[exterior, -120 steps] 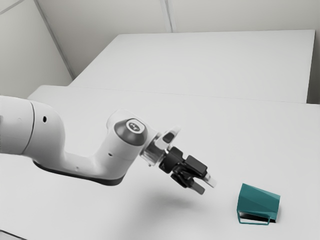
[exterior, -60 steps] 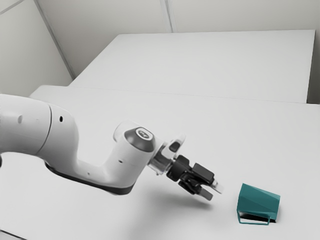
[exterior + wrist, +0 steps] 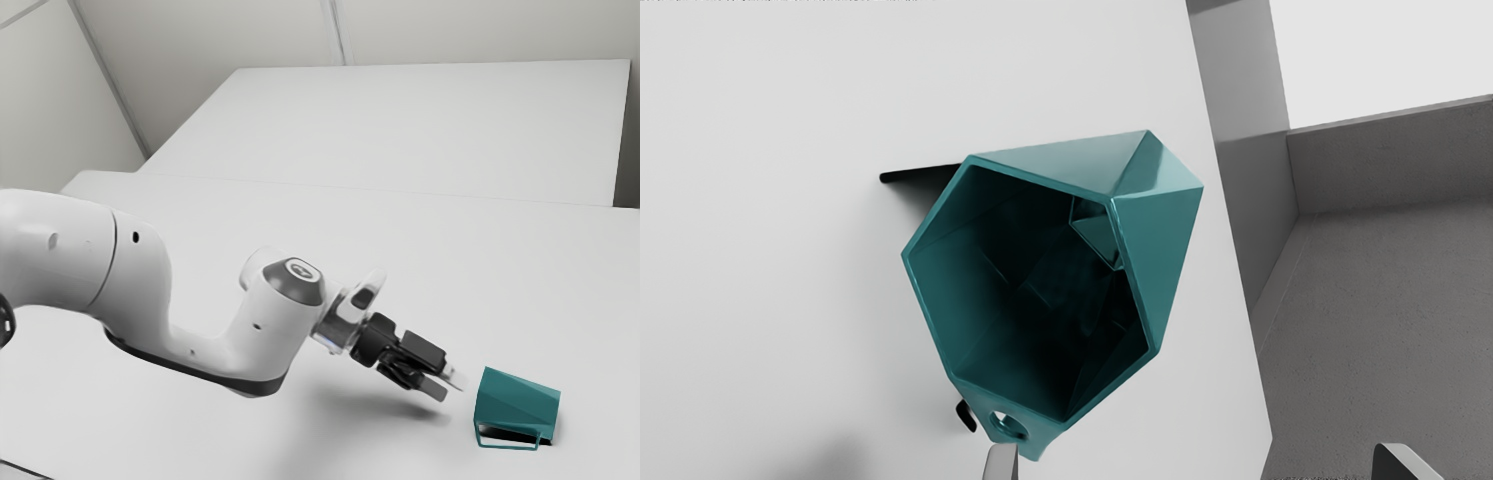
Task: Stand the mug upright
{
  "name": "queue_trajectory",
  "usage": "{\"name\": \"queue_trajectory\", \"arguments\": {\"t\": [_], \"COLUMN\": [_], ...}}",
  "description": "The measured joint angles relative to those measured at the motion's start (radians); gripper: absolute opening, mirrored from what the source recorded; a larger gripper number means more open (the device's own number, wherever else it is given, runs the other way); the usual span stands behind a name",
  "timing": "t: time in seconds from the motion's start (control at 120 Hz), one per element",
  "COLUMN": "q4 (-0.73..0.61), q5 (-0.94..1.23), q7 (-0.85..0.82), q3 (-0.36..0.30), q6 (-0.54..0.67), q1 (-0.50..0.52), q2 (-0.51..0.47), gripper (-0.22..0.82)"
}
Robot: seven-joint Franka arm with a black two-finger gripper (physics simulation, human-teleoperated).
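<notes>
- Where the hand [image 3: 446, 385] slants down over the worktop [image 3: 250, 420], its two fingers stand wide apart, with nothing gripped between them.
- The teal mug [image 3: 518, 402] lies on its side on the worktop, just ahead of the hand, with a small gap between its near end and the fingertips in the exterior view.
- The mug's mouth is turned toward the hand, so the wrist view looks straight into its dark inside (the rim is six-cornered, rather like a big nut).
- The mug's body is faceted, with flat panels running back from the rim, away from the hand.
- The handle [image 3: 1018, 432] sticks out from the mug's side; in the wrist view one finger [image 3: 1000, 463] overlaps its outer end, though whether they touch I cannot tell from that view alone.
- The other finger [image 3: 1396, 463] lines up beyond the opposite side of the mug, well apart from it, which puts the mug off the hand's middle, toward the handle-side finger.
- A black patch [image 3: 923, 172] shows beside the mug, on the side away from the handle; what it is I cannot tell.
- Farther from the hand than the mug, the worktop's edge runs past, with grey floor [image 3: 1380, 347] beyond it.
- Behind the hand, the white arm [image 3: 205, 345] bends up and back.
</notes>
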Motion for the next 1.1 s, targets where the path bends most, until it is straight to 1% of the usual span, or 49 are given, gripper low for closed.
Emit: {"name": "queue_trajectory", "arguments": {"t": [0.283,0.725,1.0,1.1], "q4": [0.040,0.121,0.155,0.159], "q5": [-0.005,-0.005,-0.005,-0.005], "q7": [0.038,0.071,0.082,0.085], "q3": [0.000,0.000,0.000,0.000], "q6": [0.002,0.009,0.014,0.015], "q1": [-0.019,-0.054,-0.070,-0.075], "q2": [0.032,0.123,0.154,0.160], "gripper": [0.58,0.58,0.58,0.53]}}
